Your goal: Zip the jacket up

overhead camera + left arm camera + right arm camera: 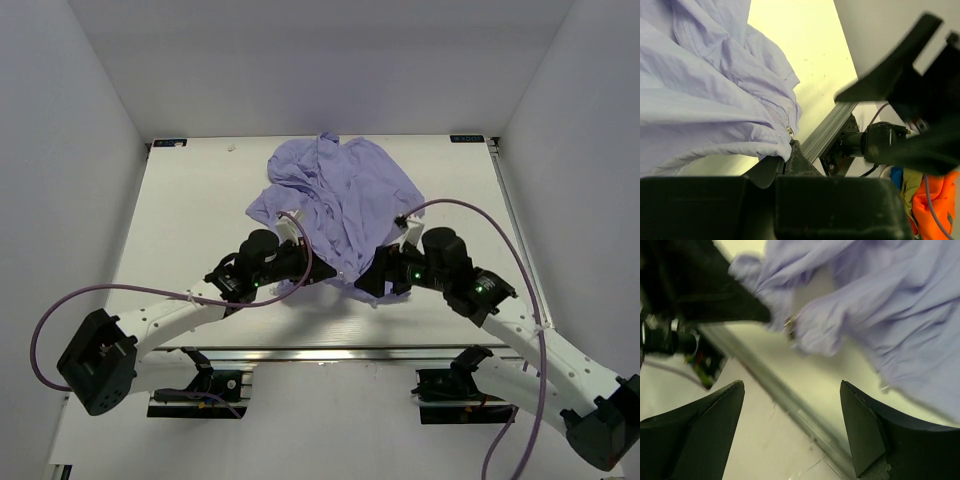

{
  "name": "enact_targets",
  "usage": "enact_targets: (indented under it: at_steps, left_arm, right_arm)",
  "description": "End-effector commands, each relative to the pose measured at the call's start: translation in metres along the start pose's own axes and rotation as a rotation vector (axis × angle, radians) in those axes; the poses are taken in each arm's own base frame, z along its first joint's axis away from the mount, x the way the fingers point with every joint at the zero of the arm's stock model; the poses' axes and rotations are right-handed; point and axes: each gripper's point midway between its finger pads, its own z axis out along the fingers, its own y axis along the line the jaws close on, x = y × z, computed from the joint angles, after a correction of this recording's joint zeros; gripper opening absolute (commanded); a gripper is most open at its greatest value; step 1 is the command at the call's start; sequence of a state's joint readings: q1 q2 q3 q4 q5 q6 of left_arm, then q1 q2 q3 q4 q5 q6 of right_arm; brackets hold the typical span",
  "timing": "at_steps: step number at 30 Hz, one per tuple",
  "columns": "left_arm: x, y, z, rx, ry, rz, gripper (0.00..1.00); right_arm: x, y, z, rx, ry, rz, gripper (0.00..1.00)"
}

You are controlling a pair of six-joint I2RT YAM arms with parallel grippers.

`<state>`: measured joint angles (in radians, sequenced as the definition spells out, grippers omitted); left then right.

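One thin, wrinkled lavender jacket (340, 195); metal zipper (790, 132).

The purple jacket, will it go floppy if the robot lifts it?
Probably floppy: the jacket lies crumpled in folds and droops beside where the left gripper pinches its edge. Likely light too; the cloth looks thin. Pushed, it would probably bunch up, not slide.

a pale cream worktop (180, 220) spreads beneath the left claw (328, 276) and the right claw (362, 285). white walls close it on 3 sides: the far wall (320, 60) ahead of both claws, the left wall (60, 150) outward of the left claw, the right wall (590, 130) outward of the right claw. behind the claws a grey metal rail (330, 354) edges the worktop. light is even, shadows soft.
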<state>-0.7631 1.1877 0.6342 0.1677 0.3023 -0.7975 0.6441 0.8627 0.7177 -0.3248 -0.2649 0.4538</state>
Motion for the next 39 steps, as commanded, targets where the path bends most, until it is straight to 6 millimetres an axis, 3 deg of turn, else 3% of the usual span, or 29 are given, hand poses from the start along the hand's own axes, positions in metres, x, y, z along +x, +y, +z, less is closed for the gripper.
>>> enact_targets:
  at_steps: [1,3,4,6,7,13,16,20,39]
  left_arm:
    - [0.003,-0.002,-0.004,0.011,-0.006,-0.011,0.0]
    - [0.004,-0.002,-0.004,0.016,-0.007,-0.024,0.0]
    - [0.004,-0.003,-0.004,0.024,-0.009,-0.025,0.0]
    - [0.007,-0.001,-0.004,0.025,-0.006,-0.034,0.0]
    - [0.006,-0.002,-0.004,0.029,-0.01,-0.036,0.0]
    - [0.006,-0.003,-0.008,0.03,-0.026,-0.04,0.0]
    - [0.006,-0.003,-0.009,0.025,-0.027,-0.042,0.0]
    - [0.005,-0.002,-0.01,0.016,-0.036,-0.042,0.0]
    - [0.004,-0.002,-0.01,0.018,-0.045,-0.046,0.0]
  right_arm:
    - [0.034,0.014,-0.004,0.001,0.074,-0.011,0.82]
    - [0.048,0.01,0.004,0.046,0.065,0.011,0.8]
    - [0.052,0.024,0.008,0.01,0.054,-0.014,0.79]
    - [0.054,0.019,0.019,0.065,0.008,-0.002,0.75]
    - [0.05,0.028,0.024,0.037,-0.031,-0.011,0.74]
    - [0.032,0.036,0.05,0.042,-0.178,-0.015,0.64]
    - [0.028,0.035,0.06,0.061,-0.217,-0.011,0.59]
    - [0.038,0.025,0.073,0.107,-0.195,-0.006,0.55]
    - [0.052,0.02,0.085,0.194,-0.239,0.053,0.46]
